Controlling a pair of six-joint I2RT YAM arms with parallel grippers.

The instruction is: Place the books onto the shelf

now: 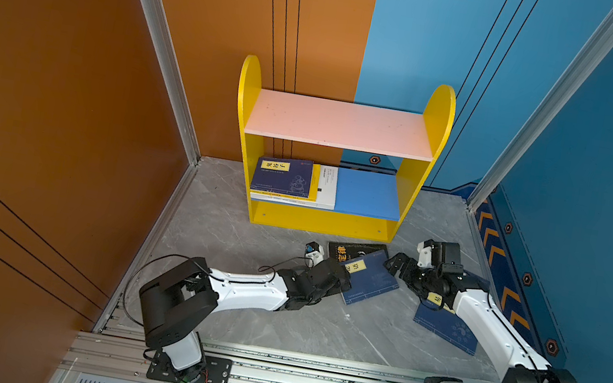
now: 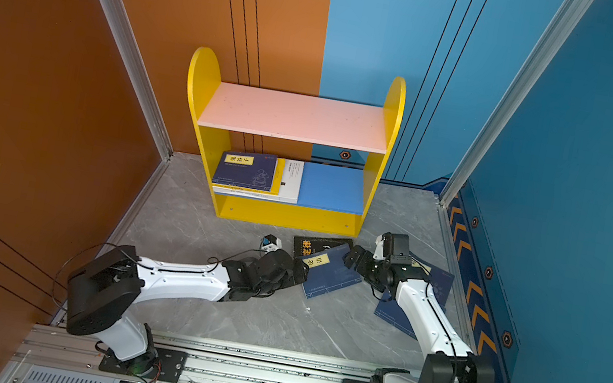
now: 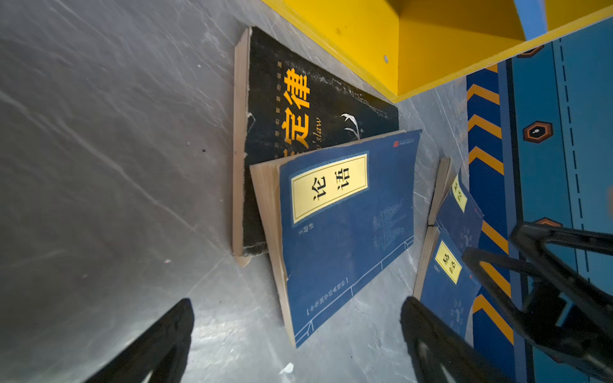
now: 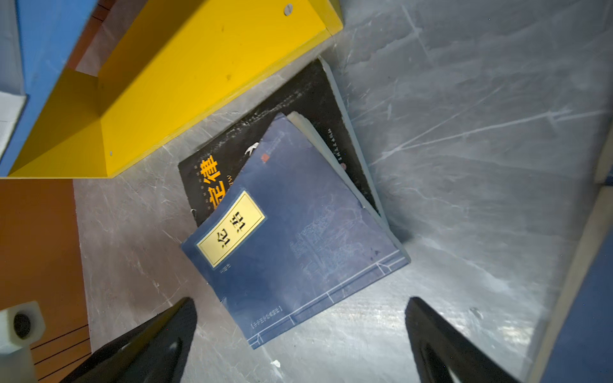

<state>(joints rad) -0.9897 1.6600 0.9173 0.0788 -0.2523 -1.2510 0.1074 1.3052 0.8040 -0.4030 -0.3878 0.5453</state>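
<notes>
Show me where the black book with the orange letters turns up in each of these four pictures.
Top view: the black book lies flat just in front of the shelf.
Top view: same spot, in front of the shelf.
Left wrist: between the shelf's yellow base and the navy book.
Right wrist: again between the yellow base and the navy book.
Shared landmark: the navy book with the yellow label, lying partly on top of it in all four.

Left arm and right arm have white shells, black joints, black fingers (thin black cables alongside).
</notes>
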